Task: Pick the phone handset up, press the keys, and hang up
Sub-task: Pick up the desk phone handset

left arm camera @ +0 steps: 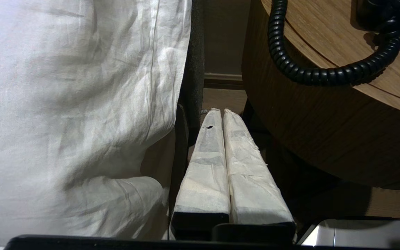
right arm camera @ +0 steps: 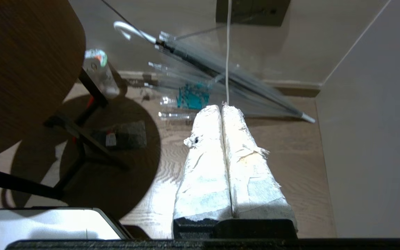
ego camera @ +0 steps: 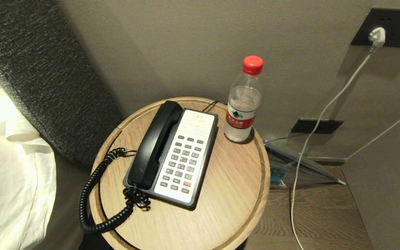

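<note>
Black and glossy, the phone handset (ego camera: 155,144) lay seated in its cradle along the left side of the phone base (ego camera: 186,156), in the centre of the head view, so no part of the task looked begun. Its coiled cord (ego camera: 96,194) spilled over the left edge of the round wooden table (ego camera: 227,194), slack enough, I judged, to allow a lift. A water bottle (ego camera: 243,100) stood just beside the base's far right corner. Neither arm showed there: the left gripper (left arm camera: 219,111) hung low between the white bedding (left arm camera: 75,104) and the table's side, fingers pressed together and empty; the right gripper (right arm camera: 221,107), likewise closed on nothing, pointed at the floor near a clear umbrella (right arm camera: 221,69).
</note>
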Motion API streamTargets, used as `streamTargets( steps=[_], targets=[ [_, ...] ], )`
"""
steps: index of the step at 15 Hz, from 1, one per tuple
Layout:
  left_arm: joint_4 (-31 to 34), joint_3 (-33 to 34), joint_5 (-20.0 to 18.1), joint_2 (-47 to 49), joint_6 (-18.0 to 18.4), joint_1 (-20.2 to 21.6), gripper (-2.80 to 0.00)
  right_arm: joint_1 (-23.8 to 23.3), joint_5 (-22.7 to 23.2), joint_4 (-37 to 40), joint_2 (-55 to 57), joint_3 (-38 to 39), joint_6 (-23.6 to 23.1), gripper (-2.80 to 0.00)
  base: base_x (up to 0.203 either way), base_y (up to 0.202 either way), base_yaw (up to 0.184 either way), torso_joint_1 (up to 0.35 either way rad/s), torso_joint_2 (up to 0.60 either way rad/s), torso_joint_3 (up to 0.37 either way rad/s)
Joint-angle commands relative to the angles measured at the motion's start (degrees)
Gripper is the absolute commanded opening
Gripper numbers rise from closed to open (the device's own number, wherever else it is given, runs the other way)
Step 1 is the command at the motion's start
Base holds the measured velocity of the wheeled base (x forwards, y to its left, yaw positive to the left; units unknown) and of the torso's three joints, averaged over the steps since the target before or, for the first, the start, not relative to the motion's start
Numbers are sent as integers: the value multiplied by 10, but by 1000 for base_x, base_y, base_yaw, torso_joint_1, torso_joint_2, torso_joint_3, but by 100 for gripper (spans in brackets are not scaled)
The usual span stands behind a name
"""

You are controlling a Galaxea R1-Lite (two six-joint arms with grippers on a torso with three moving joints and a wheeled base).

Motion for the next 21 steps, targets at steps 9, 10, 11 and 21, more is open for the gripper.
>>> streamTargets(
  steps=[9, 10, 11, 21],
  targets=[
    [0, 0, 0, -1, -8, 0, -280, 0, 0, 0, 0, 0, 0, -280, 0, 0, 0, 1, 3, -33],
    [0, 0, 0, -1, -8, 0, -280, 0, 0, 0, -1, 0, 0, -280, 0, 0, 0, 0, 0, 0],
    [-1, 0, 0, -1, -7, 0, -280, 0, 0, 0, -1, 1, 0, -280, 0, 0, 0, 0, 0, 0],
    [40, -95, -21, 10, -13, 0, -280, 0, 0, 0, -1, 1, 0, -280, 0, 0, 0, 0, 0, 0]
  ],
)
